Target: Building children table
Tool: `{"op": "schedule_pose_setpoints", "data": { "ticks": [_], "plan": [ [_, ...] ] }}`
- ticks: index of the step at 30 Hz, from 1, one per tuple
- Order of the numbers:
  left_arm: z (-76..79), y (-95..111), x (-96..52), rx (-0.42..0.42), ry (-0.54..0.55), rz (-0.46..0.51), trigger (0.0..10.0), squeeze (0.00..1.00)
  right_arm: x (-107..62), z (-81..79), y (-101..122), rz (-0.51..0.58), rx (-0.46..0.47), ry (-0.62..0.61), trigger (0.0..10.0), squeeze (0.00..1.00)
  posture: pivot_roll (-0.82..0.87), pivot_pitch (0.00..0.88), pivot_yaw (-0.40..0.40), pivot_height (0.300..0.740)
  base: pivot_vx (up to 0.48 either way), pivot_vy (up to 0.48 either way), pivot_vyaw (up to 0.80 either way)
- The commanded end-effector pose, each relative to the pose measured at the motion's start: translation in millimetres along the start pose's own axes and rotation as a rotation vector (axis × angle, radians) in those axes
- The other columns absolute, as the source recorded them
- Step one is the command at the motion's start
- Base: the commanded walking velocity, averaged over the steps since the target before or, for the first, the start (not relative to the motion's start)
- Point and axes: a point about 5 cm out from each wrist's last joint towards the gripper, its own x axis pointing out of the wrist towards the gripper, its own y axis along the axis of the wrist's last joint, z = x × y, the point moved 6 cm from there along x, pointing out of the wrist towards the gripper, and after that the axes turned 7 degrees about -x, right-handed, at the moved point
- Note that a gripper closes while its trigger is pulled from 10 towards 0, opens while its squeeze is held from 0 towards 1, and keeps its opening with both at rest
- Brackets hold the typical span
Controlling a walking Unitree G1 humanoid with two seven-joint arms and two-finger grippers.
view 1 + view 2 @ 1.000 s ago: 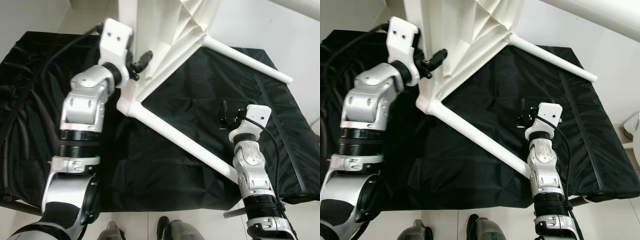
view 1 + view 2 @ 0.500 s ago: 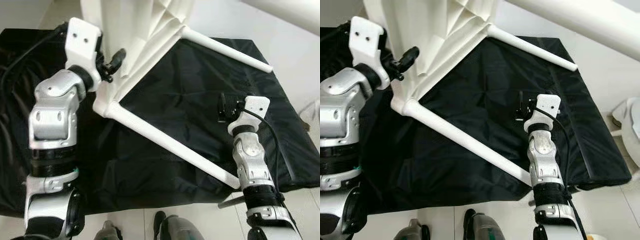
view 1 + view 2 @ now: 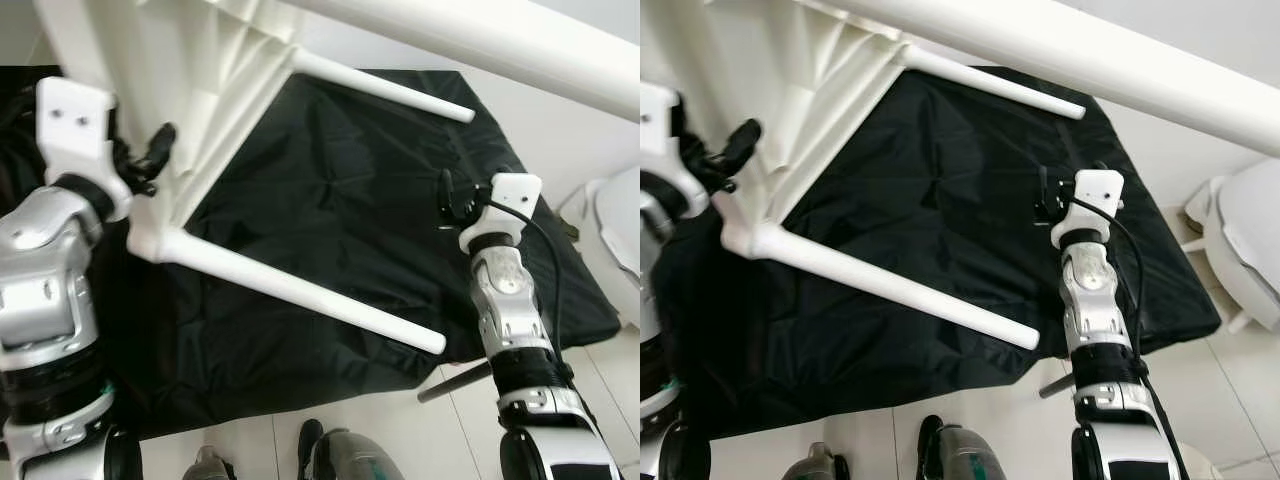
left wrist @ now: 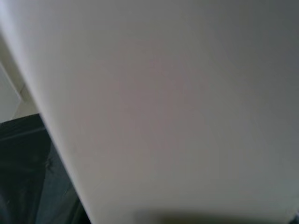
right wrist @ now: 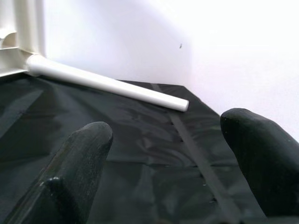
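2 black fingers of the left gripper [image 3: 152,160] clamp the ribbed edge of the white plastic table [image 3: 190,90] (legs round, smooth). The right gripper [image 5: 168,168], fingers spread, hovers over crinkled black cloth [image 3: 330,220], well apart.

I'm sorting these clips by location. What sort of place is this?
Probably a room in a home: a white children's table tipped on its side over a black cloth, on a pale tiled floor beside a white wall.
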Motion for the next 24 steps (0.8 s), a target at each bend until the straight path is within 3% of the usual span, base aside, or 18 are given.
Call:
{"op": "schedule_pose_setpoints", "data": {
  "ticks": [1,9,13,16,19,24],
  "plan": [
    [-98.7,-8,-41.7,0.071,0.569,-0.062,10.0,0.00,-0.9,-1.8,-5,-0.013,-0.005,0.011,10.0,0.00,0.13,0.140,-0.080,0.740,0.000,0.000,0.00],
    [-117.1,-15,-64.5,0.066,0.669,-0.095,10.0,0.00,5.8,-7.0,-2,-0.002,-0.007,0.040,10.0,0.00,0.14,0.140,-0.094,0.740,0.000,0.000,0.00],
    [-134.9,-19,-84.9,0.087,0.750,-0.127,10.0,0.00,7.6,-5.7,-3,0.002,-0.013,0.045,10.0,0.00,0.14,0.141,-0.101,0.740,0.000,0.000,0.00],
    [-136.6,-19,-86.7,0.089,0.759,-0.130,10.0,0.00,7.7,-5.6,-3,0.002,-0.013,0.046,10.0,0.00,0.14,0.141,-0.101,0.740,0.000,0.000,0.00],
    [-147.4,-22,-102.3,0.085,0.833,-0.146,10.0,0.00,8.2,-4.3,-4,0.003,-0.019,0.049,10.0,0.00,0.13,0.141,-0.107,0.740,0.000,0.000,0.00],
    [-143.2,-32,-104.1,0.069,0.821,-0.178,10.0,0.00,9.1,-4.0,-3,0.006,-0.025,0.055,10.0,0.00,0.13,0.142,-0.109,0.740,0.000,0.000,0.00]
  ]
}}
